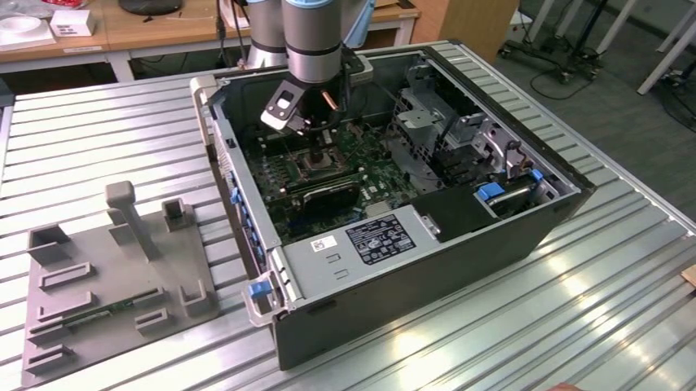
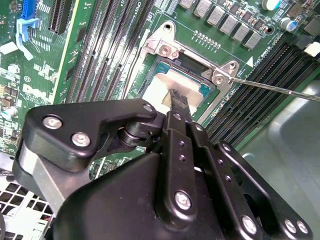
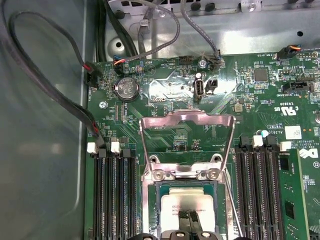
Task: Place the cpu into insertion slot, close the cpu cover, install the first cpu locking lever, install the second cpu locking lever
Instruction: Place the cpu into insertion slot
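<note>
The gripper (image 3: 189, 222), fingers drawn together with nothing between them, has its tips on or just above the cpu (image 3: 187, 200). The cpu lies in the slot (image 3: 148, 197) mid-board, though I cannot tell if it sits fully flat. The cover (image 3: 187, 118) lies open beyond the slot's hinge edge. If the cpu is askew, pressing on it could bend socket pins.

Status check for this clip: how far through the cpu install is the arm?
Done: the cpu already lies in the insertion slot. In hand: the claw, tips together, rests on the chip's face. Left: the cpu cover is flipped open and a locking lever sticks out unlatched, so closing the cover and both levers remain.
</note>
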You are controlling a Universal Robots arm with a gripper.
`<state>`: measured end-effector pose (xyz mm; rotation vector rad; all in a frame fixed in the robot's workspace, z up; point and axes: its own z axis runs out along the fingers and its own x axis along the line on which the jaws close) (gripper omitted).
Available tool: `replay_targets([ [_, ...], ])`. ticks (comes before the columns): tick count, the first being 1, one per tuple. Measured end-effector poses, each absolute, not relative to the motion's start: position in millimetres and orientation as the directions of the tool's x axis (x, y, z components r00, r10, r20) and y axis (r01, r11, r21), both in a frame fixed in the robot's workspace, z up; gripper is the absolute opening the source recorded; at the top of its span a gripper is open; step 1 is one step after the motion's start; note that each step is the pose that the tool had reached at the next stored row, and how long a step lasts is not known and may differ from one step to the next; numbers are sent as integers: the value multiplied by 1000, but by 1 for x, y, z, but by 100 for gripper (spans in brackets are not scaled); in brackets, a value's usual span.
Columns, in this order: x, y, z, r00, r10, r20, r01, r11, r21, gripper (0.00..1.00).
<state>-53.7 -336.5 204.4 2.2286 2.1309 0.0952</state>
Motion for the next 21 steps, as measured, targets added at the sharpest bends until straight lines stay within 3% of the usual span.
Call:
replay_targets([
  [21, -54, -337, 199, 44, 999, 5, 996, -45, 84, 10],
])
